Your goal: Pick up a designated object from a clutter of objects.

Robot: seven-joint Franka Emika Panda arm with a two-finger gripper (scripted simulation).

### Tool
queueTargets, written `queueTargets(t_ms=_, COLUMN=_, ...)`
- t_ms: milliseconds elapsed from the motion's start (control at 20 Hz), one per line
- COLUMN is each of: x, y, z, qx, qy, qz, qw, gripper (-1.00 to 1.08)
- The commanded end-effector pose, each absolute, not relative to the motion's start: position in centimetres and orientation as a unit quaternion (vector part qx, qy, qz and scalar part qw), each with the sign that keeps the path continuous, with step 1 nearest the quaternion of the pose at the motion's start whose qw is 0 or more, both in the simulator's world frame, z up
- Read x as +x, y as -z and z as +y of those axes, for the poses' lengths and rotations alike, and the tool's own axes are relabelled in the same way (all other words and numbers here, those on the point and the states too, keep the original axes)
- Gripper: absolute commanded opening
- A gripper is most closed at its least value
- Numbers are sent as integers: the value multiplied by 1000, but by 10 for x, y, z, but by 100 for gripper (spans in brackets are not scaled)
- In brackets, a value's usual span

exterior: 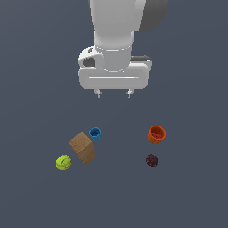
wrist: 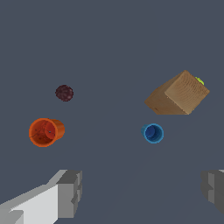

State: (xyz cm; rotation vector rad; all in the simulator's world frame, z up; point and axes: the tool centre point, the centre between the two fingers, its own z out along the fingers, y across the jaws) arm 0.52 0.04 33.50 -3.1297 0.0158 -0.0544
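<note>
The designated object, a small dark maroon bumpy lump point(exterior: 152, 160) point(wrist: 64, 92), lies on the grey floor toward the exterior view's right, just in front of the orange-red cup point(exterior: 156, 134) point(wrist: 45, 131). The rest of the clutter lies toward the exterior view's left: a brown box point(exterior: 83, 147) point(wrist: 178, 94), a small blue cup point(exterior: 95, 133) point(wrist: 153, 133) and a lime-green round object point(exterior: 63, 162) point(wrist: 199, 80), which the box mostly hides in the wrist view. My gripper point(exterior: 113, 94) point(wrist: 141, 194) hangs open well above the floor, behind the items, holding nothing.
The items lie spread over a plain dark grey surface. A wide gap separates the box and blue cup from the orange-red cup and the maroon lump.
</note>
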Motion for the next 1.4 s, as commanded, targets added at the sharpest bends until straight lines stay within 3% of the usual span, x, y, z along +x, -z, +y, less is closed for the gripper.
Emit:
queueTargets(t_ms=0, x=5, y=-335, z=0, qx=-1000, qy=17, qz=5, qw=6, gripper=100)
queueTargets(t_ms=550, x=7, y=-353, z=-23, qx=-999, qy=40, qz=29, qw=12, gripper=100)
queueTargets(t_ms=1350, x=49, y=-309, z=12, qx=-996, qy=30, qz=-82, qw=-4, gripper=100)
